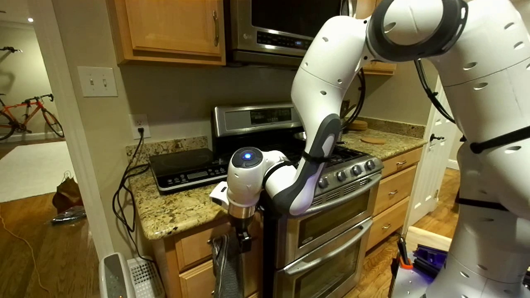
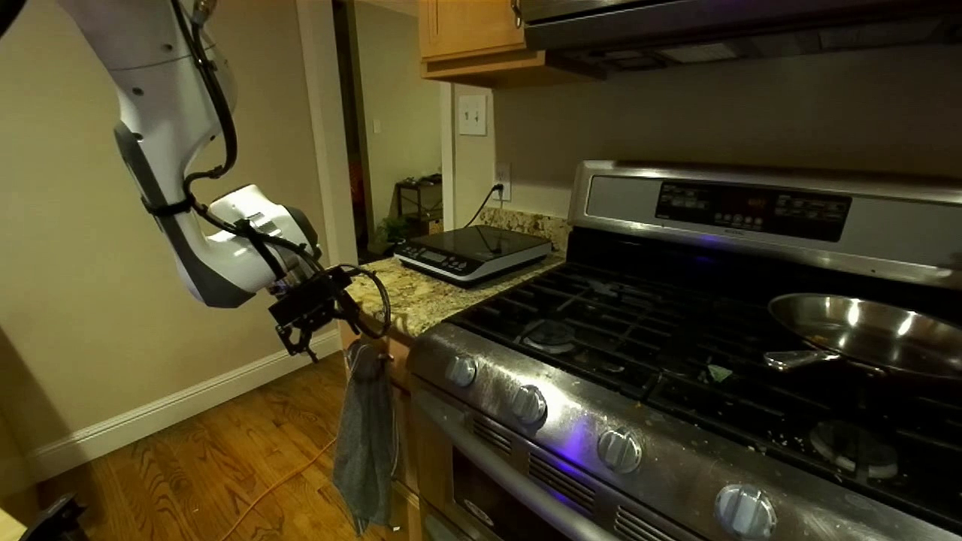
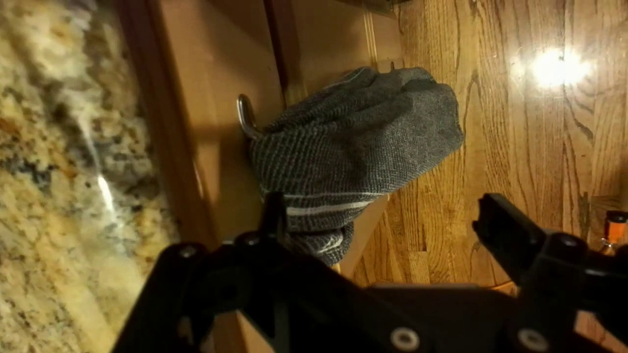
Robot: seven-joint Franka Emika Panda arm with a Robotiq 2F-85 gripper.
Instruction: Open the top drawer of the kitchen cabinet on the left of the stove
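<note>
The top drawer (image 3: 221,59) of the cabinet (image 1: 167,265) is just left of the stove (image 1: 331,219), right under the edge of the counter (image 1: 182,215). It looks fully closed, so the pull is yet to be made. Its metal handle (image 3: 245,115) runs across the front; in the wrist view the end nearer the stove is bare, while a grey towel (image 3: 363,147) covers the rest. Someone probably hangs the towel there to have it handy beside the stove; whether it is looped through or only draped cannot be told.

The gripper (image 3: 382,206) hangs in front of the drawer, left of the stove and pointing downward. Its two fingers (image 3: 510,225) stand wide apart and hold nothing, one toward the drawer and one toward the room, a spread that seems meant to take the handle from both sides. It is near the towel and appears not to touch it. The cloth is the likely trouble: the gripper may catch it together with the metal, or slip on it, so the bare end on the stove side could be the better hold.

The arm (image 1: 319,89) reaches in from the room in front of the stove, which should suit a straight outward pull. A hot plate (image 2: 481,252) sits on the counter left of the stove, probably to be near the outlet (image 1: 140,122). A pan (image 2: 879,330) rests on the stove, on the side away from the drawer and well out of the way.
</note>
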